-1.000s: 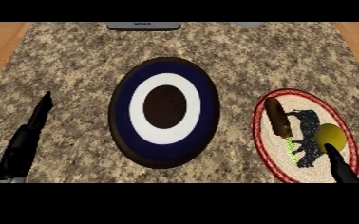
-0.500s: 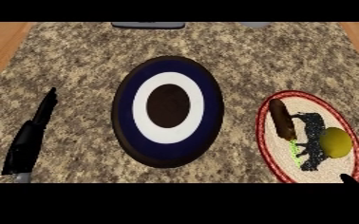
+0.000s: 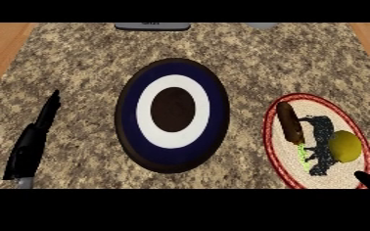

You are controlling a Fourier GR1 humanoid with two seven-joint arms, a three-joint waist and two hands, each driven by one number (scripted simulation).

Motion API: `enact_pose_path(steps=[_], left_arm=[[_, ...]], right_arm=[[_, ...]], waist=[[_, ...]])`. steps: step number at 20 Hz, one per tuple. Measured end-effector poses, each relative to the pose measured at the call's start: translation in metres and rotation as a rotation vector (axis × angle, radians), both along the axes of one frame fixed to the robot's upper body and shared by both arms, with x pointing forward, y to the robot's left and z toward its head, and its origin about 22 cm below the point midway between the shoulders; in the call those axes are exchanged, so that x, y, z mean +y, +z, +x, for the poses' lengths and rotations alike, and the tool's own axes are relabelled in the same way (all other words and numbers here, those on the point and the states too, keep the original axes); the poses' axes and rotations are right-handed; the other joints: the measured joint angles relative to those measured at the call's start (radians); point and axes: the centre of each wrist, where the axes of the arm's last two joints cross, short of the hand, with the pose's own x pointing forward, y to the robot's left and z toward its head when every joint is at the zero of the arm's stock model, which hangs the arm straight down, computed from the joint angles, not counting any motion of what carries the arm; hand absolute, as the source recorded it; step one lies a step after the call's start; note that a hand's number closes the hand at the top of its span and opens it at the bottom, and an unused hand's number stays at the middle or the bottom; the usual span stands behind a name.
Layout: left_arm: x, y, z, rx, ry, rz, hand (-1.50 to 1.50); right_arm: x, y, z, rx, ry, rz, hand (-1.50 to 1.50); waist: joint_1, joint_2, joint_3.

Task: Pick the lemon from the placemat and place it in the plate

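While the left hand (image 3: 33, 139) rests at the view's left edge with fingers straight and holding nothing, the plate (image 3: 130, 127), dark blue with a white ring and a brown middle, stands bare in the centre of the counter (image 3: 86, 58). Right of it, well apart, lies the red-rimmed placemat (image 3: 278, 115), and on it the lemon (image 3: 345, 146) sits beside a brown sausage-like thing (image 3: 289, 122) and a dark animal figure (image 3: 321, 149). Only a fingertip of the right hand (image 3: 363, 178) shows at the lower right corner, so I cannot tell how open it is. The lemon lies just up and left of that hand, clearly the nearer one. It is roundish, with no marked long axis. No writing can be read.
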Motion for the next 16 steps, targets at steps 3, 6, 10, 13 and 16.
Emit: enact_pose_path(steps=[3,6,10,13,16], left_arm=[[0.003,-0.003,0.000,0.000,0.003,-0.003,0.00],[0.003,-0.003,-0.005,0.005,0.006,-0.006,0.00],[0.008,-0.004,-0.008,0.005,0.005,-0.007,0.00],[0.006,-0.004,-0.009,0.003,0.011,-0.012,0.00],[0.006,-0.007,-0.014,0.006,0.007,-0.010,0.00]], right_arm=[[-0.005,-0.003,0.012,0.068,0.034,0.022,-1.50],[-0.010,-0.007,0.027,0.103,0.060,0.037,-1.50],[-0.009,-0.014,0.039,0.125,0.097,0.054,-1.50],[-0.008,-0.020,0.050,0.133,0.130,0.067,-1.50],[-0.008,-0.033,0.056,0.136,0.161,0.084,-1.50]], waist=[[-0.005,-0.002,0.001],[-0.008,-0.004,0.002],[-0.013,-0.005,0.002],[-0.015,-0.006,0.002],[-0.017,-0.006,0.002]])
